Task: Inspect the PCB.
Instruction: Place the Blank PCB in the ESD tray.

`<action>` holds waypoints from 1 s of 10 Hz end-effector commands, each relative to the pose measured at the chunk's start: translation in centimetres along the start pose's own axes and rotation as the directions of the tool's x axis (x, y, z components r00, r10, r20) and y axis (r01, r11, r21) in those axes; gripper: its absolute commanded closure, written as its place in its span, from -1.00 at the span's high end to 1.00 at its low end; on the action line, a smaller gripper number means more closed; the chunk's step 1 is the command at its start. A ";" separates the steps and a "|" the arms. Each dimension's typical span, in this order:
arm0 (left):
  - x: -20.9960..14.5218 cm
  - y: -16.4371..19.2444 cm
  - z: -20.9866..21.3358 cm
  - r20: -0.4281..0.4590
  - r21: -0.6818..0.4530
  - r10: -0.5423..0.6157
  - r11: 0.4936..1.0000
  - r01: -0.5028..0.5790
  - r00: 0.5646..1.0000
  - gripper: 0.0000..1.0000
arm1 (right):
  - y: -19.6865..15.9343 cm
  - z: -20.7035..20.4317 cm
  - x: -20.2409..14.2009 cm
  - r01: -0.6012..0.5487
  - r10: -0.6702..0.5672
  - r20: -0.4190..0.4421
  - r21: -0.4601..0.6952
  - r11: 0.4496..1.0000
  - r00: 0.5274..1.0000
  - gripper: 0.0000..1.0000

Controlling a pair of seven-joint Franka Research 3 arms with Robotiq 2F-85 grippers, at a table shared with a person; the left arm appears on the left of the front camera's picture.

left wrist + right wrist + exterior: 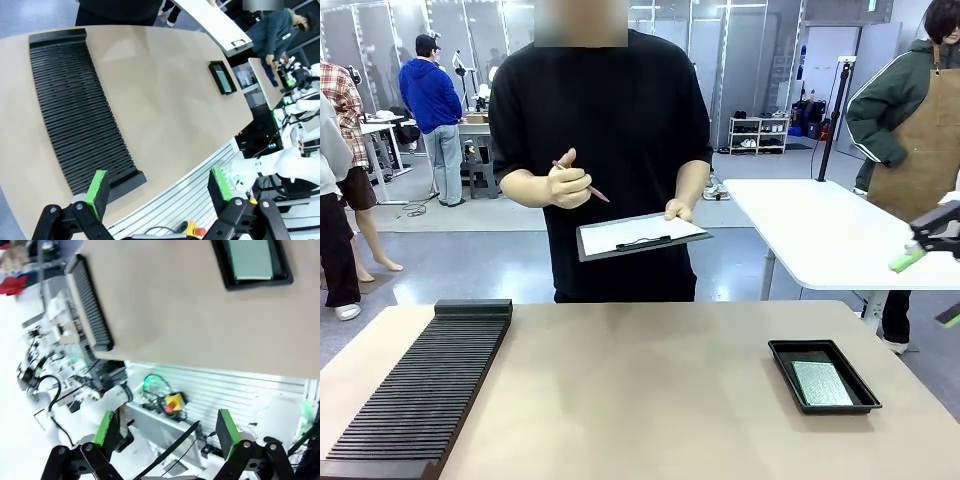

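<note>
Workshop floor, grey and glossy, with white side tables and people standing farther off behind the near table.

Table (640, 400): tan top, rounded corners, shared with a person at the far side.

Slotted rack (425, 390): long, black, ribbed across its width, lying on the table's left part and running from near the far edge toward the robot's side; also seen in the left wrist view (80, 115).

Black tray (823, 375): shallow, rectangular, on the table's right part, well apart from the slotted rack.

PCB (822, 383): pale green-grey board with a fine dotted grid, lying flat inside the black tray; seen from above in the right wrist view (250, 259), where it covers most of the tray floor.

Person: black top, standing at the far edge. One hand (560, 185) holds a reddish pen (585, 183); the other supports a dark clipboard (638, 236) with white paper, held above and beyond the table.

Left pincer (159, 189): jaws spread wide, nothing between the green pads, held high above the near table edge.

Right pincer (167, 432): jaws spread wide, nothing between the pads, held off the table's near side; a green-padded fingertip shows at the front view's right edge.
</note>
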State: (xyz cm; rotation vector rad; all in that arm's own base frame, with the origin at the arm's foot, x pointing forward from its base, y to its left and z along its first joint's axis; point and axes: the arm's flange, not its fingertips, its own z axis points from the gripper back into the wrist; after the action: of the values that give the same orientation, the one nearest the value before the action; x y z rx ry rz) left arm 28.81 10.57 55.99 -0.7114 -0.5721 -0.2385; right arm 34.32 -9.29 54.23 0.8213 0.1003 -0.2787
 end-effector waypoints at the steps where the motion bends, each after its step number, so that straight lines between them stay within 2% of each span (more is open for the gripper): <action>1: 0.0 -0.1 0.0 -0.006 0.009 -0.007 1.000 0.007 1.000 1.00 | -2.3 1.4 -2.5 -0.026 0.026 0.003 0.081 0.996 1.000 1.00; 3: 0.0 -0.1 0.0 -0.006 0.009 -0.007 1.000 0.007 1.000 1.00 | -4.4 4.2 -6.5 -0.056 0.050 0.040 0.170 0.984 0.998 1.00; 6: 0.0 -0.1 0.0 -0.006 0.009 -0.007 1.000 0.007 1.000 1.00 | -7.3 4.5 -10.4 -0.085 0.059 0.118 0.233 0.969 0.991 1.00; 8: 0.0 -0.1 0.0 -0.006 0.009 -0.007 1.000 0.007 1.000 1.00 | -8.5 3.6 -10.6 -0.110 0.071 0.137 0.298 0.948 0.988 1.00; 9: 0.0 -0.1 0.0 -0.006 0.009 -0.007 1.000 0.007 1.000 1.00 | -8.9 2.7 -9.8 -0.117 0.085 0.117 0.301 0.946 0.989 1.00; 10: 0.0 -0.1 0.0 -0.006 0.009 -0.007 1.000 0.007 1.000 1.00 | -8.1 4.6 -10.7 -0.078 0.048 0.124 0.250 0.965 0.991 1.00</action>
State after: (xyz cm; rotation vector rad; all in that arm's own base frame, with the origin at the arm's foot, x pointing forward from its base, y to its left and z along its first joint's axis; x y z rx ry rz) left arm 28.80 10.57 55.99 -0.7113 -0.5721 -0.2386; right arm 21.77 -15.40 52.47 1.0868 -0.0716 -0.2732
